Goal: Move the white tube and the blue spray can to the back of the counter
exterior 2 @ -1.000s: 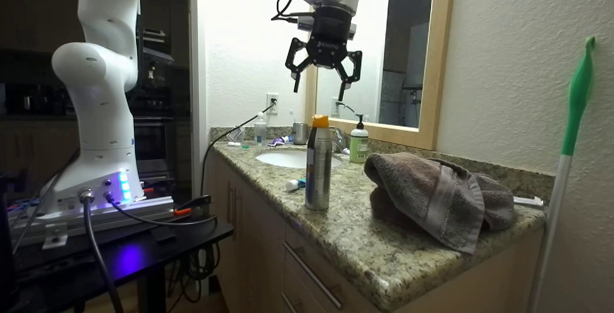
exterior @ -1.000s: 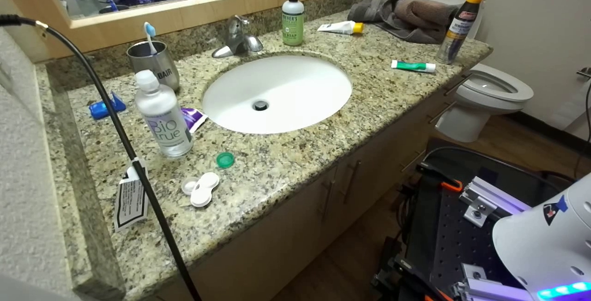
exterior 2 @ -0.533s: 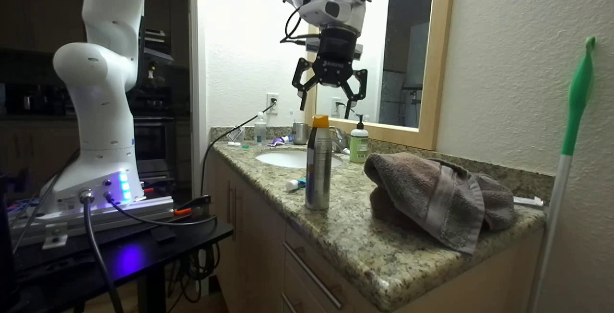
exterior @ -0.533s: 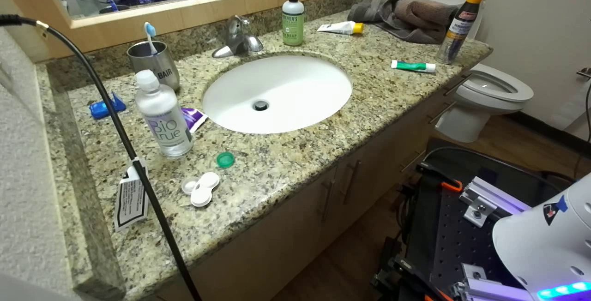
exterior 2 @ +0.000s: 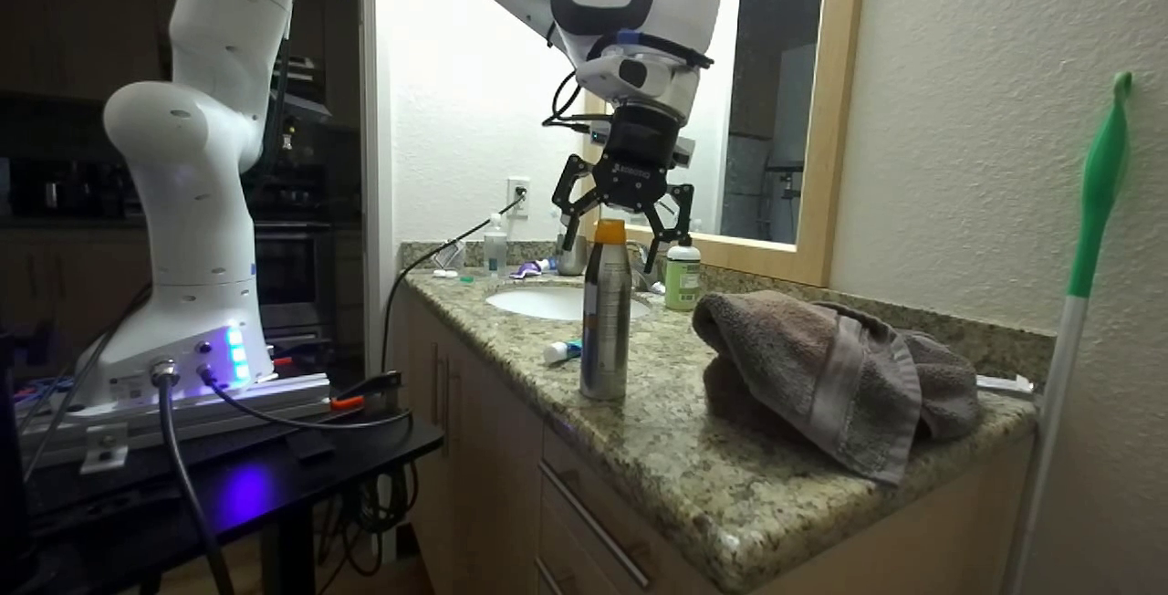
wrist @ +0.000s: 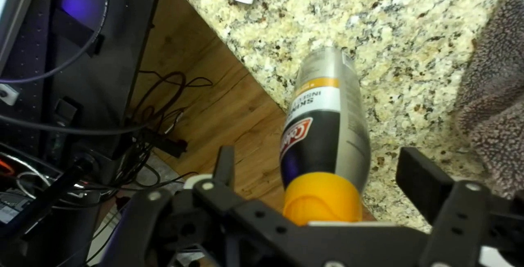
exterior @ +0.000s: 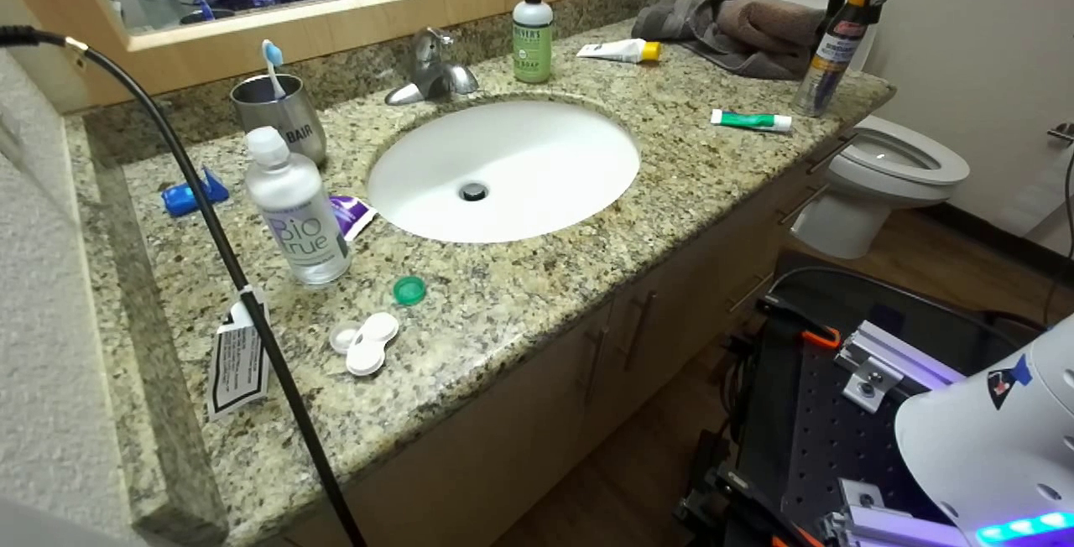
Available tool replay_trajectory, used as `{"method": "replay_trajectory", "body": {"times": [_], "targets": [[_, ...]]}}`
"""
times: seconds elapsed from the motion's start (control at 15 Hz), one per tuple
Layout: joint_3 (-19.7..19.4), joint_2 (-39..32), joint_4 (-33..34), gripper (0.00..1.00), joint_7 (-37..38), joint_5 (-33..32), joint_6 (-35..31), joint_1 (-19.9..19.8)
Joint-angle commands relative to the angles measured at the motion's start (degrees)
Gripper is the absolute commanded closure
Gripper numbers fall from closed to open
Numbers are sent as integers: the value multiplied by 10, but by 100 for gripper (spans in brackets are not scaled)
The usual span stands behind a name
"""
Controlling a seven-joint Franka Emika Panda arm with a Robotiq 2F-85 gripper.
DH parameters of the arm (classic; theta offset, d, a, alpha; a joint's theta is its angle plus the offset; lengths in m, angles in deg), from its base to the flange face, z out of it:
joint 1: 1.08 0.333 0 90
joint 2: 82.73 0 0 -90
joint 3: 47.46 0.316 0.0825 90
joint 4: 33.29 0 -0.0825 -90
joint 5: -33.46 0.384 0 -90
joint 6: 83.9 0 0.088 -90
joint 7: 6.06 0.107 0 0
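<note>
As end effector (exterior 2: 610, 261) straddles can (wrist: 327, 136), lettered "SKIN"

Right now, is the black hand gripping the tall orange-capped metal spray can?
No: the hand stands open, with gaps either side of the can.

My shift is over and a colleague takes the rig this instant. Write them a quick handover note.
Gripper: the black two-finger gripper is open and grips nothing; in the wrist view its fingers stand either side of the slim orange-capped dark blue and silver metal spray can.
Things: the can is upright near the front edge of the speckled granite counter; the white yellow-capped squeeze tube lies toward the back, by the green pump soap bottle.
Done: the tube looks far enough back.
Left: probably close on the can, then carry it to the back.
</note>
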Motion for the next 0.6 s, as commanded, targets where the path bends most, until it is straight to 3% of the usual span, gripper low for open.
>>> {"method": "replay_trajectory", "body": {"times": [0.0,0.2,0.27,0.53], "targets": [[-6,1,7,0,-5,-5,16,2],[-14,10,9,0,-16,-3,15,-4],[-17,7,15,25,-16,-1,20,-5],[-22,8,18,47,-25,1,23,-1]]}}
